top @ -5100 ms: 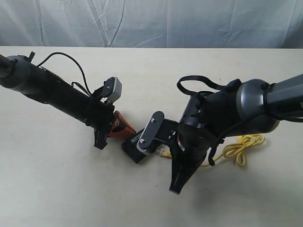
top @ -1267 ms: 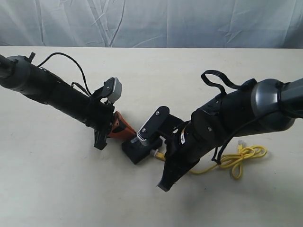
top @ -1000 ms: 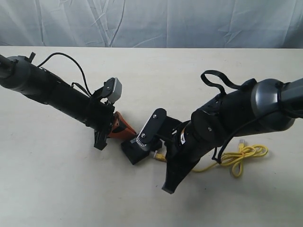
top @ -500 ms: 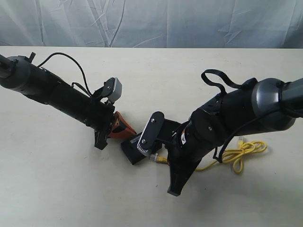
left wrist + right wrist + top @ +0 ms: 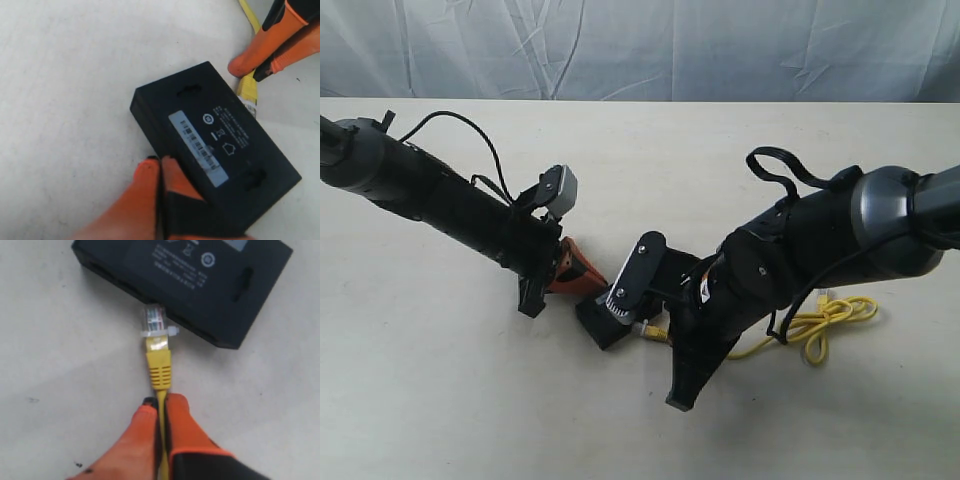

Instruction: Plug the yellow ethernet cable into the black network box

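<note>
The table (image 5: 440, 400) is plain pale beige, and a wrinkly grey-blue cloth (image 5: 620, 50) hangs behind it at the far edge.

The black network box (image 5: 215, 145) lies flat near the middle of the table. It's a matte black slab with a white barcode label (image 5: 197, 147), a few small white symbols next to that, and two little slots in its top face. The yellow ethernet cable (image 5: 820, 322) is bright yellow. Its loose looped bundle lies out at about 3 o'clock from the box in the exterior view, and one thin strand runs back under my right arm.

My right gripper (image 5: 160, 401) has its orange jaws clamped on the cord just behind the yellow boot. The clear plug (image 5: 154, 320) sticks out in front, and its tip is right at the box's side face. My left gripper (image 5: 159, 161) comes in from about 10 o'clock of the box. Its jaws are squeezed together with nothing between them, and the tips are touching the box's long edge.

From the outside you can't see much, since my right wrist covers part of the box. Even from my right wrist view I honestly can't tell if the plug tip is inside a port or just up against the face. The ports are only dark recesses. The print on the label is too small to read.
</note>
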{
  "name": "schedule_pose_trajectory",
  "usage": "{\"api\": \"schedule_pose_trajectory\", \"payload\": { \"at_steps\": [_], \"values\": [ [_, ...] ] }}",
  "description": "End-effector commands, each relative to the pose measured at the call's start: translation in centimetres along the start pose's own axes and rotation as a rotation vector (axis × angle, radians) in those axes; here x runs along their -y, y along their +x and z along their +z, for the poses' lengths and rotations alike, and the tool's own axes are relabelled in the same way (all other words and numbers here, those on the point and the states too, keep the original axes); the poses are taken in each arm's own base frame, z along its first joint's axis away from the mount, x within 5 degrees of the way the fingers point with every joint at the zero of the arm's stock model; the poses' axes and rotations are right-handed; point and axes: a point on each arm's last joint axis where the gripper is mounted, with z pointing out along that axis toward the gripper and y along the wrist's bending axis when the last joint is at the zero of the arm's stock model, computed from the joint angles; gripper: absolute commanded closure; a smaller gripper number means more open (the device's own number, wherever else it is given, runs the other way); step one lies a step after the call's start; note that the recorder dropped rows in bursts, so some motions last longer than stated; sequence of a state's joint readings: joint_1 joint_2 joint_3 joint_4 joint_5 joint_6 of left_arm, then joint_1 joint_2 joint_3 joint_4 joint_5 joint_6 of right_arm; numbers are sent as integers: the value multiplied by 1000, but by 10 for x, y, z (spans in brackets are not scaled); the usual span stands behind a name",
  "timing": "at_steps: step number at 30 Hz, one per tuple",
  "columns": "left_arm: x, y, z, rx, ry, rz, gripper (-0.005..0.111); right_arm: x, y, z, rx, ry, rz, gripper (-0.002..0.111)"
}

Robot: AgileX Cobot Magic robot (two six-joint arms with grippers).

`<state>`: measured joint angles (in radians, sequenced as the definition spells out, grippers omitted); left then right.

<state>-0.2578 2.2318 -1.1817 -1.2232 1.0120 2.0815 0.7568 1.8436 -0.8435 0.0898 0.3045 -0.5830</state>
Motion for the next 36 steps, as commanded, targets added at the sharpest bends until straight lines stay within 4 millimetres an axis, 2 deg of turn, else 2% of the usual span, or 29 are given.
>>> {"api": "schedule_pose_trajectory", "payload": {
  "at_steps": [1,17,27,36],
  "values": [
    [1,9,4,-53,14,8,107,0,0,-1,3,-2,3,109],
    [3,8,4,-47,41,-46,107,-3,-2,-1,13,-37,304,109],
    [4,9,4,-59,45,-94,107,-4,0,-1,-7,-45,378,109],
    [4,9,4,-65,38,-137,107,0,-3,-1,29,-4,344,109]
  ]
}}
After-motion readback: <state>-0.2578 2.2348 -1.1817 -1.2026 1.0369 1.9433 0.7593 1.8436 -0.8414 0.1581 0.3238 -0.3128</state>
